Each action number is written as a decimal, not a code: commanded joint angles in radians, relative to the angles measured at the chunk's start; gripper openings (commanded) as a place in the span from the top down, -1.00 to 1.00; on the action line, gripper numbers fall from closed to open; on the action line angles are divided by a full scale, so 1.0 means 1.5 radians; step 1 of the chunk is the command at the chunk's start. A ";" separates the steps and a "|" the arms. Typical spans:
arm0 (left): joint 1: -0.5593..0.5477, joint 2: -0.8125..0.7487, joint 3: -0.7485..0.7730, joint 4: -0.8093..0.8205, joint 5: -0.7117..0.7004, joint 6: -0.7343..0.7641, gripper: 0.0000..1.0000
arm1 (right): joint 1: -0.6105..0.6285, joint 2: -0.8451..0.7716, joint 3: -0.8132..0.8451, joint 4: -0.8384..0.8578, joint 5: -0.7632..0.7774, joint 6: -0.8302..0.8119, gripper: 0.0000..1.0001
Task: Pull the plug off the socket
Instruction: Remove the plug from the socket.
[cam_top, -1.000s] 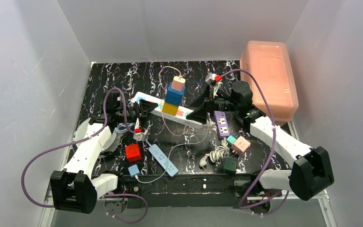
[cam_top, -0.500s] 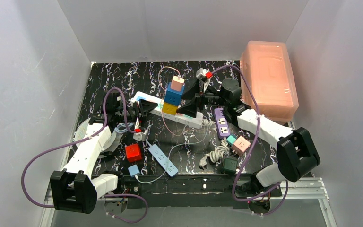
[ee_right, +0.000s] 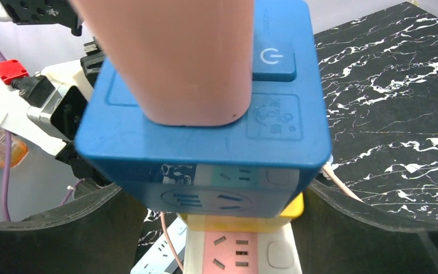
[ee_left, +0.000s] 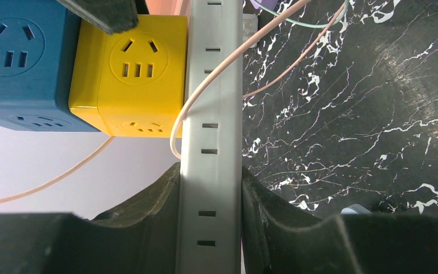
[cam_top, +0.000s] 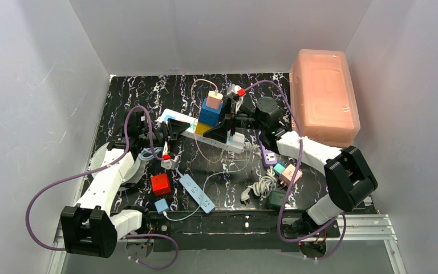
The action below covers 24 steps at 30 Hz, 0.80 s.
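The socket (cam_top: 228, 141), a long white power strip, lies slantwise across the middle of the mat. A yellow cube adapter (cam_top: 205, 131) is plugged into it, carrying a blue cube (cam_top: 210, 114) and a pink plug (cam_top: 215, 100) with a thin pink cord. My left gripper (cam_top: 174, 127) is shut on the strip's left end; the strip's side (ee_left: 211, 114) runs between its fingers (ee_left: 148, 211). My right gripper (cam_top: 219, 128) is open, its fingers (ee_right: 63, 228) flanking the base of the blue cube (ee_right: 205, 142) and the yellow cube (ee_right: 288, 212). A pink outlet face (ee_right: 236, 251) shows below them.
A slim light-blue strip (cam_top: 197, 193), a red cube (cam_top: 160, 184) and a small blue adapter (cam_top: 161, 205) lie front left. A short purple strip (cam_top: 269, 155), pink and teal cubes (cam_top: 290, 173), a dark green cube (cam_top: 276, 198) and a coiled cord (cam_top: 260, 185) lie front right. A pink bin (cam_top: 325, 94) stands back right.
My right arm has swung left, bringing its open fingers from beside the purple strip to either side of the cube stack. My left gripper has kept its hold on the strip.
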 commanded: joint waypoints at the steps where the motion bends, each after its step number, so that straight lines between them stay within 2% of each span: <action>1: 0.002 -0.024 0.045 0.067 0.105 0.185 1.00 | 0.029 0.013 0.008 0.078 0.055 0.009 -0.83; 4: 0.003 -0.024 0.044 0.077 0.101 0.172 1.00 | 0.043 0.020 -0.018 0.124 0.099 0.020 -0.71; 7: 0.003 -0.028 0.038 0.089 0.099 0.160 1.00 | 0.049 0.024 -0.036 0.159 0.126 0.036 -0.49; 13: 0.002 -0.034 0.035 0.087 0.095 0.157 1.00 | 0.049 0.016 -0.038 0.201 0.138 0.052 0.24; 18: 0.003 -0.039 0.031 0.089 0.091 0.149 1.00 | 0.049 0.012 -0.036 0.226 0.134 0.067 0.73; 19: 0.003 -0.039 0.030 0.088 0.091 0.149 1.00 | 0.049 0.011 -0.035 0.231 0.133 0.072 0.95; 24: 0.003 -0.039 0.026 0.081 0.096 0.161 1.00 | 0.049 0.004 -0.026 0.230 0.140 0.074 0.97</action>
